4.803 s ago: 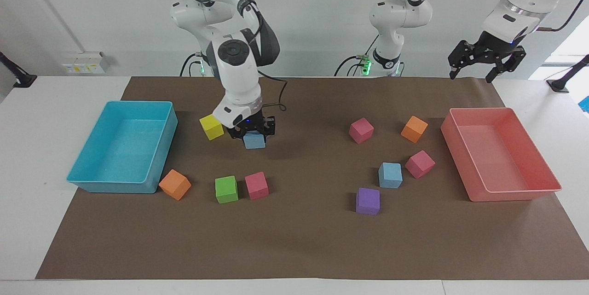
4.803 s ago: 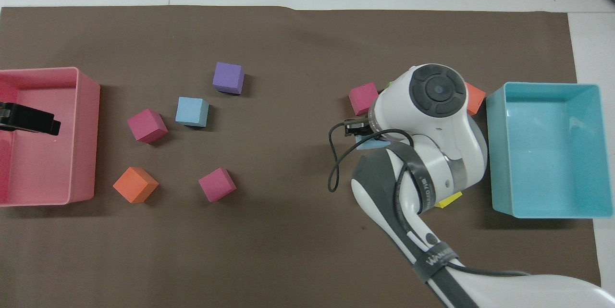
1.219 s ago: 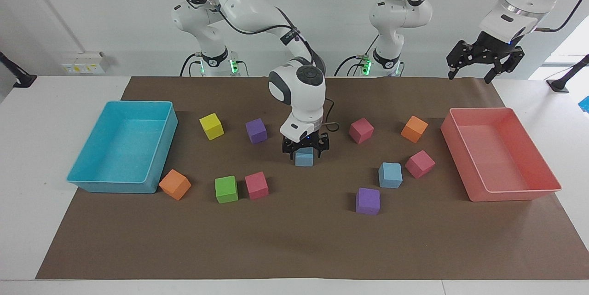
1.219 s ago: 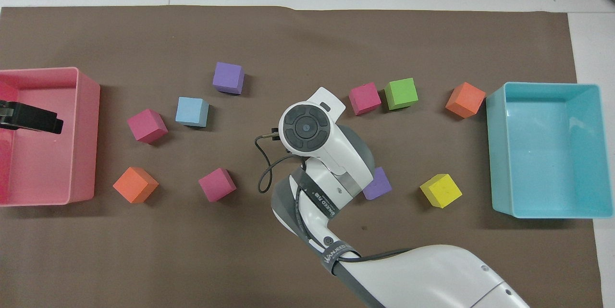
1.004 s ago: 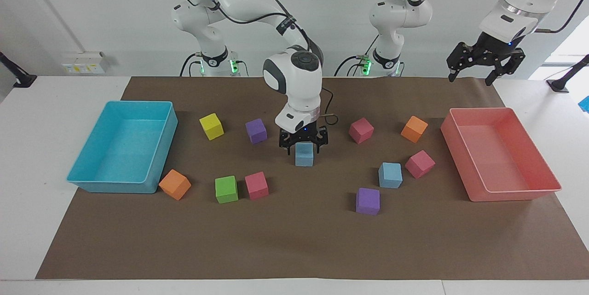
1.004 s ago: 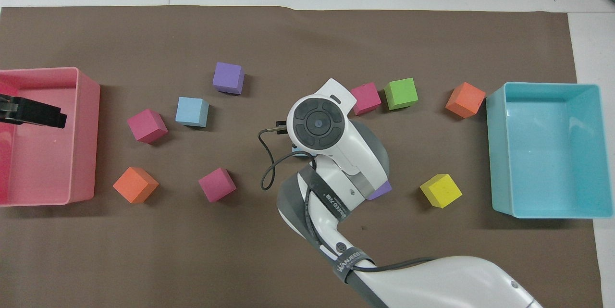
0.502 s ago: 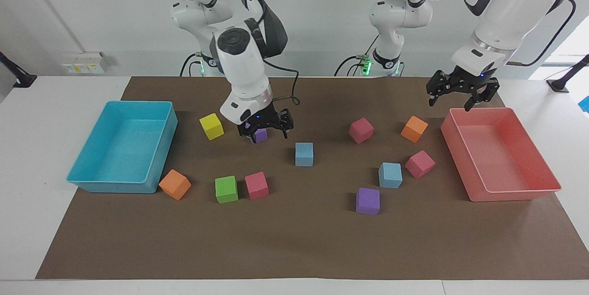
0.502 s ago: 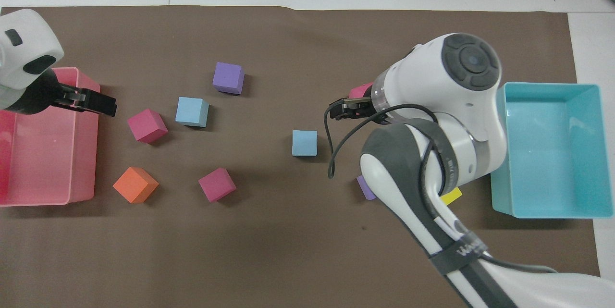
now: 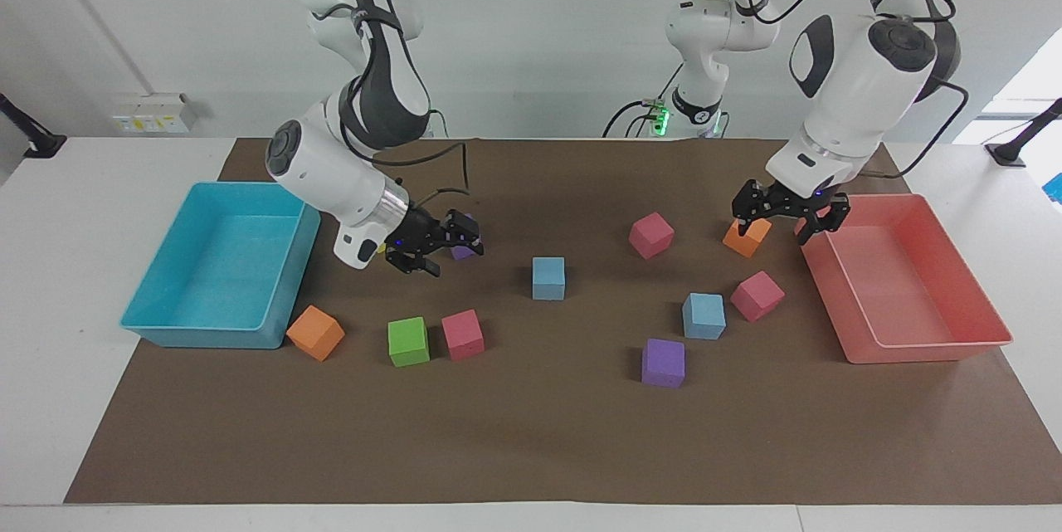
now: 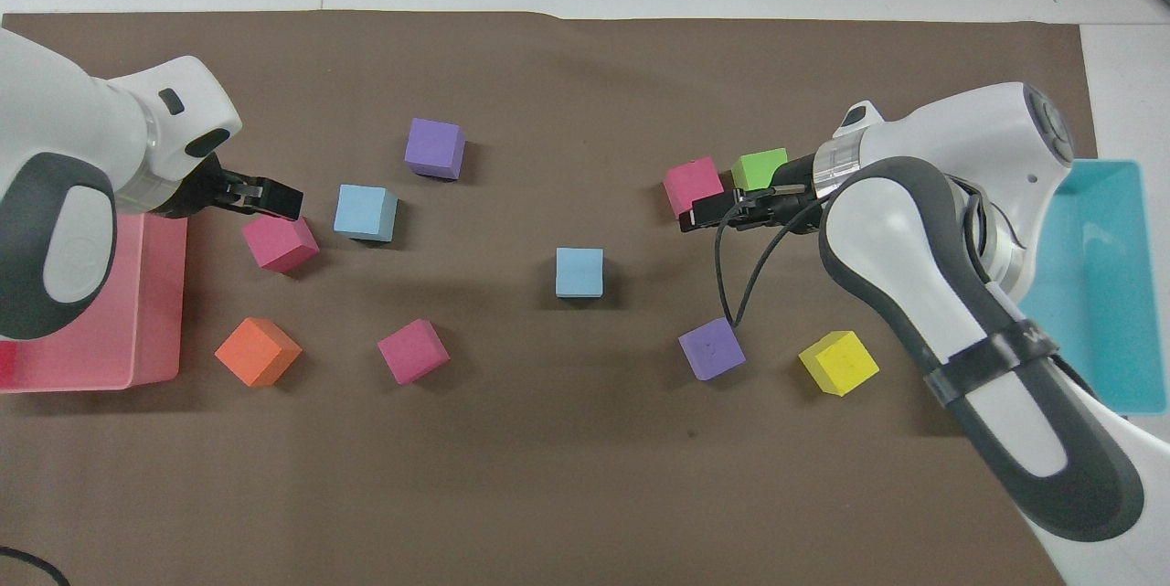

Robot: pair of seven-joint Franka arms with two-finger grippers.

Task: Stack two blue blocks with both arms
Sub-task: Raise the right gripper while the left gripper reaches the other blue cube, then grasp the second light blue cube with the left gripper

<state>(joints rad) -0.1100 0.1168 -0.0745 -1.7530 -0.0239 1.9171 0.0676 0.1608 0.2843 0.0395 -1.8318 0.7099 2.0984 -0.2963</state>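
You have two light sky-blue blocks, one (image 9: 548,278) mid-mat and one (image 9: 703,315) toward the left arm's end. Around them you see two purple cubes (image 9: 663,363), three magenta-pink cubes (image 9: 651,235), two orange cubes (image 9: 315,333), one green cube (image 9: 408,341) and one yellow cube (image 10: 839,363). Your mat (image 9: 531,441) is plain dark brown on a white surface (image 9: 83,175). One tray (image 9: 220,266) is turquoise, the other tray (image 9: 900,279) salmon pink. Your arms are white with dark grey sections, and each end effector is black: left (image 9: 788,221), right (image 9: 431,250).
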